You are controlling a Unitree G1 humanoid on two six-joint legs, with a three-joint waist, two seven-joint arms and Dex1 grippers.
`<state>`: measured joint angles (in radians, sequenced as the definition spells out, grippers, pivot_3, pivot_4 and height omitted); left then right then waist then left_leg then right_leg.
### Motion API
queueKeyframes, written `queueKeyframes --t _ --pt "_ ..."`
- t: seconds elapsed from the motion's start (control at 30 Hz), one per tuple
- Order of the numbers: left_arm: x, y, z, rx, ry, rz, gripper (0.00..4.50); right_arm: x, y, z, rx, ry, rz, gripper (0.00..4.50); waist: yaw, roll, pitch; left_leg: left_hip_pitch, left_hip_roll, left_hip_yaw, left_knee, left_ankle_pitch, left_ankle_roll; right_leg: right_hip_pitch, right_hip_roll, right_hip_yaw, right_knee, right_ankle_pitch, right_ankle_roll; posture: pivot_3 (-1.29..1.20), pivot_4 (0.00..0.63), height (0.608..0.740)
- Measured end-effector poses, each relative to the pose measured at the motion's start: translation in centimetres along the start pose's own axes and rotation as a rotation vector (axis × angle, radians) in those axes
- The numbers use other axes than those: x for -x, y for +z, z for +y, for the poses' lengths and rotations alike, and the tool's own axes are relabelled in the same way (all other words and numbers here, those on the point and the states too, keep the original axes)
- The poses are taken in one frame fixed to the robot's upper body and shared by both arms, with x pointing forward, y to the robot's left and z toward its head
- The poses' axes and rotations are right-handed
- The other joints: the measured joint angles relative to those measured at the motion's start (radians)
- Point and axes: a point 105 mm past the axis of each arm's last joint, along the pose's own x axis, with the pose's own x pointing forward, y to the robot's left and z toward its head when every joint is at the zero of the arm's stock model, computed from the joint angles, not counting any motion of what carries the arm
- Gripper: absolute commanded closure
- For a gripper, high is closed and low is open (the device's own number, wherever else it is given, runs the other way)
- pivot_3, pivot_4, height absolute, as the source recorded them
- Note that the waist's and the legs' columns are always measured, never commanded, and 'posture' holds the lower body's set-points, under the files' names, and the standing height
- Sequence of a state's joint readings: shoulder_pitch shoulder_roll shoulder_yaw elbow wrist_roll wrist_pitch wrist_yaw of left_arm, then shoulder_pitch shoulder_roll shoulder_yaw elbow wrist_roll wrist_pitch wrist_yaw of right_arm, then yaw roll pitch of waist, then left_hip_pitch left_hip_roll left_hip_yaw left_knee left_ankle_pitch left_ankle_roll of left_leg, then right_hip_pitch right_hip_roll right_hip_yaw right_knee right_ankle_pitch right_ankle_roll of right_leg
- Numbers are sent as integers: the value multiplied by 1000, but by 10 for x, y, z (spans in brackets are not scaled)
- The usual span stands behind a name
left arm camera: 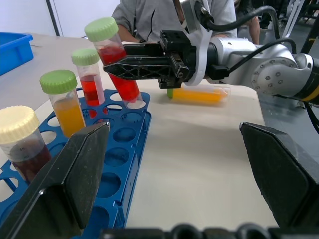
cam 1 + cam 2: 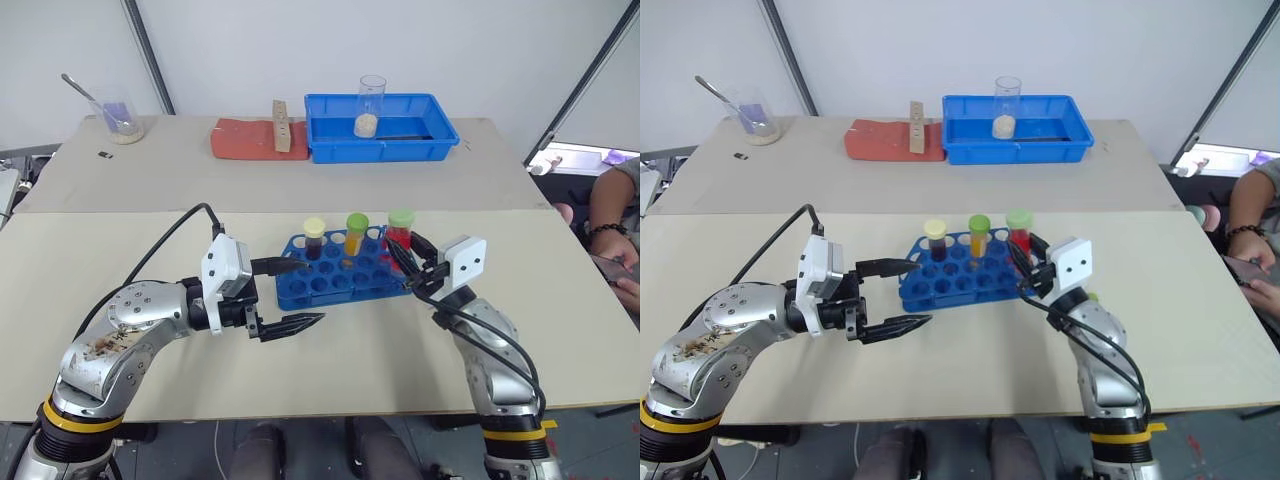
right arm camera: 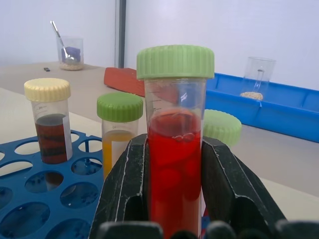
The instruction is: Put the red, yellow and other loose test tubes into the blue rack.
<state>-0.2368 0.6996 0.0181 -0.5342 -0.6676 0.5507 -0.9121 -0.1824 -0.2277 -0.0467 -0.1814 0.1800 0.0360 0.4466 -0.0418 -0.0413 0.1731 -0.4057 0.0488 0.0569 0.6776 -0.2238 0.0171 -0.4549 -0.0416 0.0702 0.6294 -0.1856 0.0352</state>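
The blue rack lies mid-table with a cream-capped dark tube, a green-capped orange tube and a green-capped red tube standing in it. My right gripper is shut on another green-capped red tube. That tube leans over the rack's right end with its lower end at the holes. A yellow tube lies loose on the table beyond the right gripper. At the rack's left end my left gripper is open and holds nothing.
At the back of the table are a blue bin holding a glass beaker, a red block with a wooden piece, and a glass with a spoon. A person sits at the right edge.
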Motion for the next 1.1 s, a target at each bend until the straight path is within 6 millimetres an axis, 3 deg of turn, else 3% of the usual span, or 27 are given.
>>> queueKeyframes --t 0.5,1.1 --pt "-1 0 2 2 20 -5 0 0 -6 2 23 -31 11 3492 -1 0 0 0 0 0 0 0 0 0 0 0 0 0 -1 0 150 740" --pt "-7 5 2 48 19 -26 0 9 -16 1 -129 -155 -9 3492 -1 0 0 0 0 -1 0 0 0 0 0 0 0 0 0 0 150 740"
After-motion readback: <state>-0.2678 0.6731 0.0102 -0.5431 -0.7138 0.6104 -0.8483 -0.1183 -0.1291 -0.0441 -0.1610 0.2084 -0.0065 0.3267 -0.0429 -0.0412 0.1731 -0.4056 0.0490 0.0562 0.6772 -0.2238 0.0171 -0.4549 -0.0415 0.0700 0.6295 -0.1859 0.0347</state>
